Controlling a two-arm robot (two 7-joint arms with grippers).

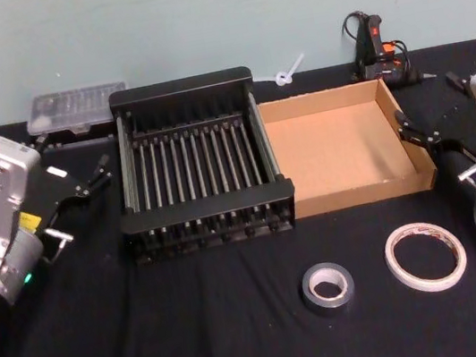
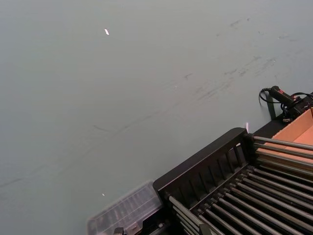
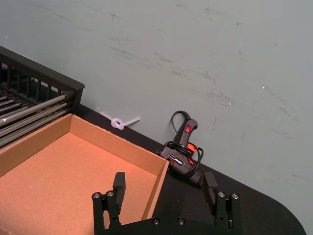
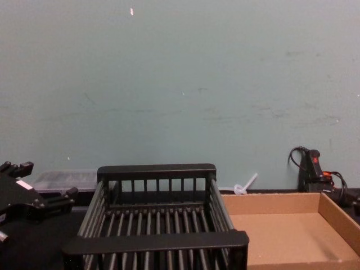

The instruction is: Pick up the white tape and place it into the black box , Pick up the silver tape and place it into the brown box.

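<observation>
Black cloth covers your counter (image 1: 199, 330). On your left, the left gripper (image 1: 85, 186) hangs beside the black box (image 1: 199, 162), fingers open and holding nothing. The brown box (image 1: 342, 148) sits right next to the black one, touching it. Both boxes have nothing inside. In front of them, nearer to you, the silver tape (image 1: 327, 286) lies flat, and the white tape (image 1: 425, 256) lies flat near it on the right. On your right, the right gripper (image 1: 421, 133) hangs at the brown box's right wall, fingers wide open with nothing in them.
</observation>
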